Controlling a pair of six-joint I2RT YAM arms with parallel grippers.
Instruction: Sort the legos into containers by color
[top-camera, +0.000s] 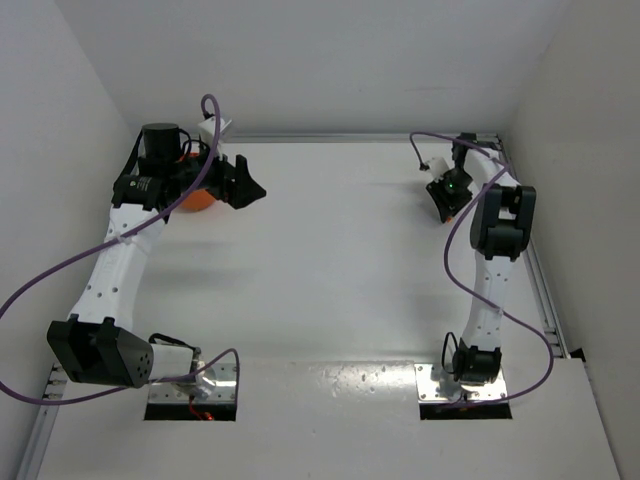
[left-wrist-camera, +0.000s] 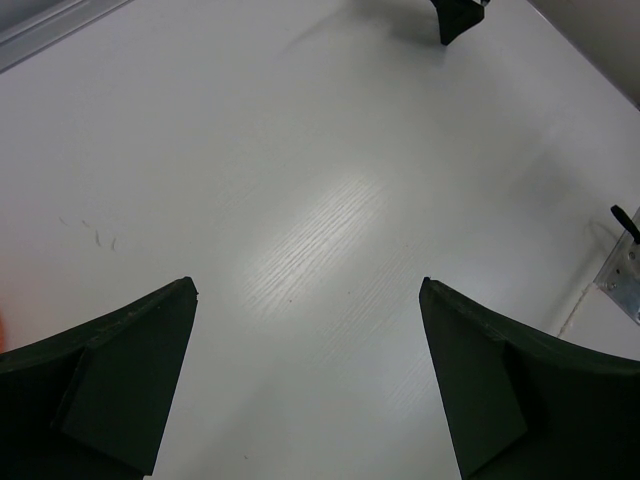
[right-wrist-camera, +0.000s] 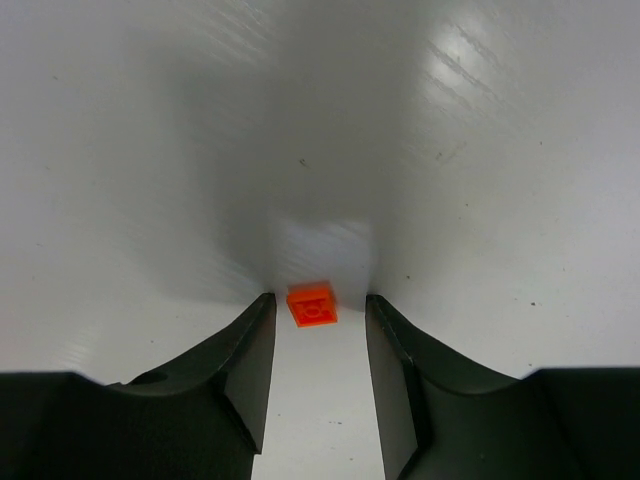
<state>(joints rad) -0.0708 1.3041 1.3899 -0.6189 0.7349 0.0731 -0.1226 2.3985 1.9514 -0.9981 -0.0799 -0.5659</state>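
Observation:
A tiny orange lego (right-wrist-camera: 312, 304) lies flat on the white table, underside up, right between the tips of my right gripper (right-wrist-camera: 320, 297). The jaws stand partly open, with a narrow gap on each side of the brick. From above, my right gripper (top-camera: 446, 198) points down at the far right of the table. My left gripper (left-wrist-camera: 307, 285) is wide open over bare table with nothing between its fingers; seen from above, the left gripper (top-camera: 248, 188) hovers at the far left. An orange bowl (top-camera: 196, 198), the only container in view, sits half hidden under the left arm.
White walls close in the table on the left, back and right, with a metal rail (top-camera: 545, 290) along the right edge. The left wrist view catches the right arm's dark tip (left-wrist-camera: 455, 15) far off and a metal bracket (left-wrist-camera: 625, 272) at its right border.

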